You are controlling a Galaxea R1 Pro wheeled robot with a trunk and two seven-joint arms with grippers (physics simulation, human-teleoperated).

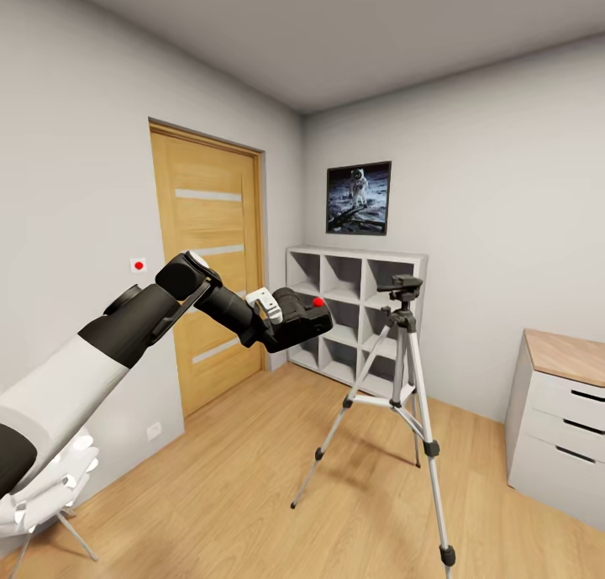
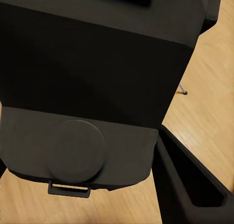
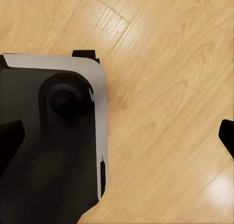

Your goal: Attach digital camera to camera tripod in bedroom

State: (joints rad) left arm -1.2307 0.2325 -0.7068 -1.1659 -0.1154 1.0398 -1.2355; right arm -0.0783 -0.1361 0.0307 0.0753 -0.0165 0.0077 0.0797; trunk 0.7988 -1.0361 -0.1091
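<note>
head: left hand gripped the digital camera, held in the air left of the camera tripod, apart from its head; tripod stood on the wood floor before white shelving | left wrist: camera close between the fingers | right wrist: right hand over floor, fingers spread wide, gripping nothing.

Black digital camera with red dot, silver-grey black-clamped camera tripod, oak pale-striped door
</note>
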